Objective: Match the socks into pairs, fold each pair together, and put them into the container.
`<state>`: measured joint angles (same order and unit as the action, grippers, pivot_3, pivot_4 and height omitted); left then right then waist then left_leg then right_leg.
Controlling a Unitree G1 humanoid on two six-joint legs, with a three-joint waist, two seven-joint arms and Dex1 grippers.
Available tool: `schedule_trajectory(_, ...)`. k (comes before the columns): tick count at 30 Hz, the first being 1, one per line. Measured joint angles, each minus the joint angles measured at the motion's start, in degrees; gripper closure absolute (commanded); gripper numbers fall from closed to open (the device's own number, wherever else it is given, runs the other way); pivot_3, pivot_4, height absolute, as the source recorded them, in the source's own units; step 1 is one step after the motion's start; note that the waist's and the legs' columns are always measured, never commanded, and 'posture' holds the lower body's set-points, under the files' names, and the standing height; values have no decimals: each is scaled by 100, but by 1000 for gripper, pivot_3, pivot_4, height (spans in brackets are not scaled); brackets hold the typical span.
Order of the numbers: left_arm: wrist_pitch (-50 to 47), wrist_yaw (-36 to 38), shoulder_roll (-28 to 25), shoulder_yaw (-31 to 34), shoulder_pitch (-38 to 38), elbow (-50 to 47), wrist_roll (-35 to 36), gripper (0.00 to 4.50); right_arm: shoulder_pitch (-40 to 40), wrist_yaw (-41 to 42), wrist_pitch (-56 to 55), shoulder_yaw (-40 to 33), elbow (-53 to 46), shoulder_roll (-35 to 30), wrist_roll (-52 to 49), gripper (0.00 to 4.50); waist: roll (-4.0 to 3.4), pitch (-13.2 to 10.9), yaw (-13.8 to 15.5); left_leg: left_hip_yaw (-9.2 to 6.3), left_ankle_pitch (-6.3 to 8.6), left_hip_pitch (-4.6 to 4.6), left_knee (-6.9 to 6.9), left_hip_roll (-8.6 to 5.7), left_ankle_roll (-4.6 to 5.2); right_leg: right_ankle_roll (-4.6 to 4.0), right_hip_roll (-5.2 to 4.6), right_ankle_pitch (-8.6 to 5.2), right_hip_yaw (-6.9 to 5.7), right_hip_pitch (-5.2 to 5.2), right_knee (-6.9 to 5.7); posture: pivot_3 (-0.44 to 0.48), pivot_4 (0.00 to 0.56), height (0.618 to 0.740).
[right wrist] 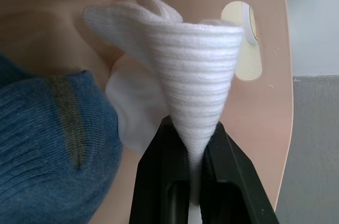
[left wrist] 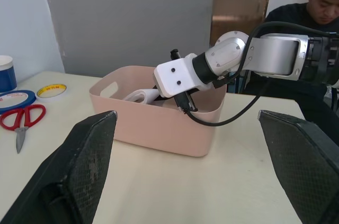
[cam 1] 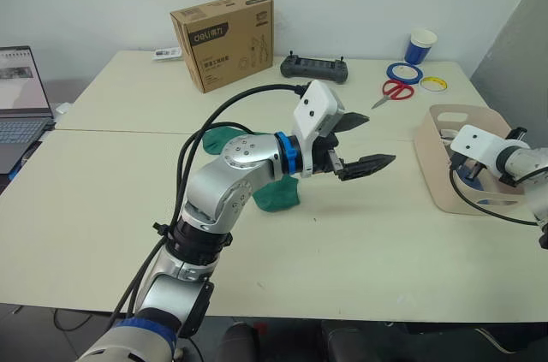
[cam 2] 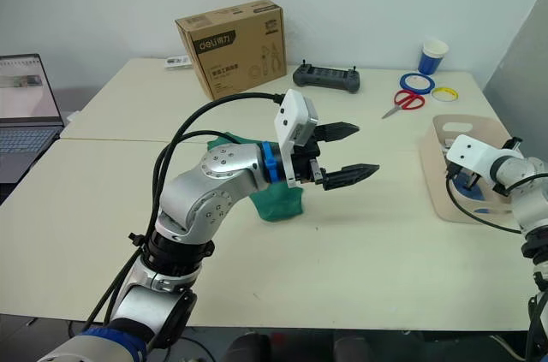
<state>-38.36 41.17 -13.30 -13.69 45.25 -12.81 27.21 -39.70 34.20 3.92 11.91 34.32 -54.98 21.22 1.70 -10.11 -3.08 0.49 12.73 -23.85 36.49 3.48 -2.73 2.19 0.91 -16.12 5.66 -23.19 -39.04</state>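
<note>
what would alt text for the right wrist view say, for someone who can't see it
The right gripper is shut on a white ribbed sock, its black fingers pinching the fabric so it fans out above them, inside the pale pink container. A blue sock lies beside it in the container.

Pale pink-beige container (left wrist: pixel 159 128), white and blue socks inside.

Ribbed white sock (right wrist: pixel 196 65) pinched between black fingers (right wrist: pixel 164 176); blue sock (right wrist: pixel 47 144) crossed by a dull grey-green band. Dark green sock (cam 2: pixel 278 201) on cream table (cam 1: pixel 111 199). Brown cardboard box (cam 1: pixel 224 39), red-handled scissors (cam 1: pixel 392 91), blue and yellow tape rolls (cam 1: pixel 402 72), blue-and-white cup (cam 1: pixel 420 45).
</note>
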Motion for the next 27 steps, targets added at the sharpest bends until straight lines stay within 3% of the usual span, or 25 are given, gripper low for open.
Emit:
schedule_trajectory(4, -11, 22, 1, -31, -4, -22, -2, 47, -87, 79, -139, 57, 108, -3, 74, 4500, 0, 0, 2, -1, 1, -2, 13, 0, 2, 1, 0, 1, 0, 3, -1, 0, 150, 740)
schedule_trajectory(5, -13, 26, 1, -49, -4, -22, -2, 0, -105, 83, -164, 58, 126, -5, 105, 3858, 0, 0, 1, -1, 1, -2, 16, 0, 2, 2, 0, 1, 0, 4, -1, 0, 150, 740)
schedule_trajectory(16, -15, 75, -28, -66, -45, -49, -11, 0, -118, 535, -173, 11, 11, -139, 1, 21, 0, 0, -1, 0, 2, -3, 28, 0, 4, 7, 0, 4, 3, 7, -4, 0, 150, 740)
schedule_trajectory(27, -13, 137, -50, -73, -99, -55, -39, 0, -168, 1454, -211, -110, -94, -638, -224, 21, -2, 0, -3, 0, 3, -3, 33, 0, 5, 9, 0, 5, 4, 8, -4, 0, 150, 740)
